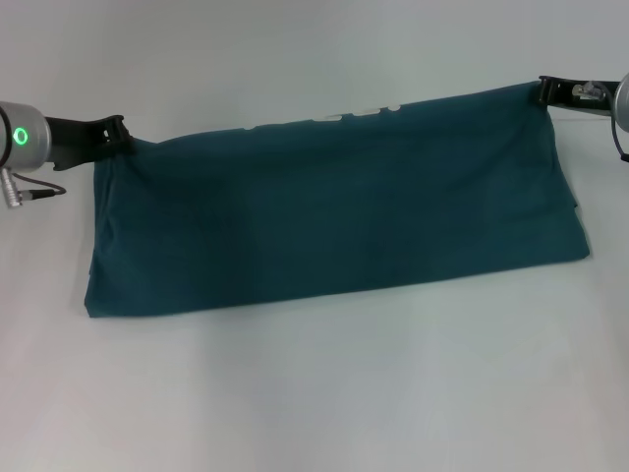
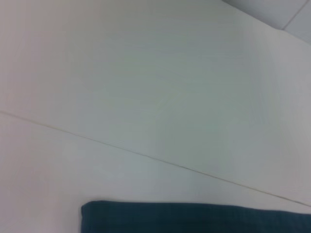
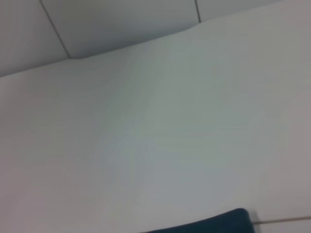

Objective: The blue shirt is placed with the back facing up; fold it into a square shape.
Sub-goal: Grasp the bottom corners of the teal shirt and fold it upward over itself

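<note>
Head view: shirt [image 1: 334, 211] folded once into a long band.
Left gripper [image 1: 120, 133]: pinching far corner.
Right gripper [image 1: 543, 91]: pinching other corner.
Left to do: crosswise folds to square.

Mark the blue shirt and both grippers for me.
blue shirt [image 1: 334, 216]: head view, middle of the folded cloth.
left gripper [image 1: 126, 135]: head view, fingertips at the shirt's far left corner.
right gripper [image 1: 543, 91]: head view, fingertips at the shirt's far right corner.

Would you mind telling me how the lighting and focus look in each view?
Head view: even, soft light, only a faint shadow beneath the blue shirt. Left wrist view: soft focus, shirt edge hazy. Right wrist view: likewise soft, without glare.
</note>
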Tool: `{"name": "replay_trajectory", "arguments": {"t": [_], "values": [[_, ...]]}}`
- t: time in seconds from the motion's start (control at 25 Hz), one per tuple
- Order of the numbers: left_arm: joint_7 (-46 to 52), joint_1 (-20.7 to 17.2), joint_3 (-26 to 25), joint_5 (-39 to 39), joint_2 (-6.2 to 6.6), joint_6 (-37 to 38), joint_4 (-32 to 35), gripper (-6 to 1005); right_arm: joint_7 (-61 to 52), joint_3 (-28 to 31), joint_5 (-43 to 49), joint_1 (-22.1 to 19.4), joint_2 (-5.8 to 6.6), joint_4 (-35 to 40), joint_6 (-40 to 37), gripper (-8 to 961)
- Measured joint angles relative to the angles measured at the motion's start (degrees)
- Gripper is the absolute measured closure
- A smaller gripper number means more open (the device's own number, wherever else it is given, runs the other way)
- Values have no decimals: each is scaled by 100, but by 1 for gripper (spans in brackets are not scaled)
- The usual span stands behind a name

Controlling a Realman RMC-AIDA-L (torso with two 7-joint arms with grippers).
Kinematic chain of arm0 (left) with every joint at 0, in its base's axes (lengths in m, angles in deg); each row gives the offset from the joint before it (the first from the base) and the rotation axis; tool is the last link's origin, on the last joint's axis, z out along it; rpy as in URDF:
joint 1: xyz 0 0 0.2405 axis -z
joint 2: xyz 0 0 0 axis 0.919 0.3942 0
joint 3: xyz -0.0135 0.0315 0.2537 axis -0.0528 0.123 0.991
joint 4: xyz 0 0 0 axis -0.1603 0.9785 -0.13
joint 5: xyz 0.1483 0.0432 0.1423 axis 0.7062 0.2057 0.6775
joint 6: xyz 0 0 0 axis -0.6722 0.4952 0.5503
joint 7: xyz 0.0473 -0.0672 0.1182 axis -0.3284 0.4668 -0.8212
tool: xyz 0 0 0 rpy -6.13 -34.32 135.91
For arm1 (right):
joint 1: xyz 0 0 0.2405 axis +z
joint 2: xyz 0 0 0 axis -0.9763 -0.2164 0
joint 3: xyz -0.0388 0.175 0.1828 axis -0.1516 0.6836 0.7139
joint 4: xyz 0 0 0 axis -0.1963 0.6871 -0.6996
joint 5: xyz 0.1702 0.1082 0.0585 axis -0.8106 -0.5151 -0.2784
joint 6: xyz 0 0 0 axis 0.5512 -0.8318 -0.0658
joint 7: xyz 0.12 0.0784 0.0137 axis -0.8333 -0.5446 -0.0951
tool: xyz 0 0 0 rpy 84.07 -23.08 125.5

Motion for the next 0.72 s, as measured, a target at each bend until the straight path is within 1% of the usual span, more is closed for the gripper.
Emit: {"name": "replay_trajectory", "arguments": {"t": [0.28,0.44,0.72], "values": [[4,22,8,6,-44,-318,-81,938,0,-227,-3,186,-47,-258,528,823],[6,40,9,-3,-59,-402,-88,938,0,-352,8,340,-49,-408,732,819],[4,57,9,-4,-71,-471,-113,937,0,-415,14,385,-43,-458,807,811]]}}
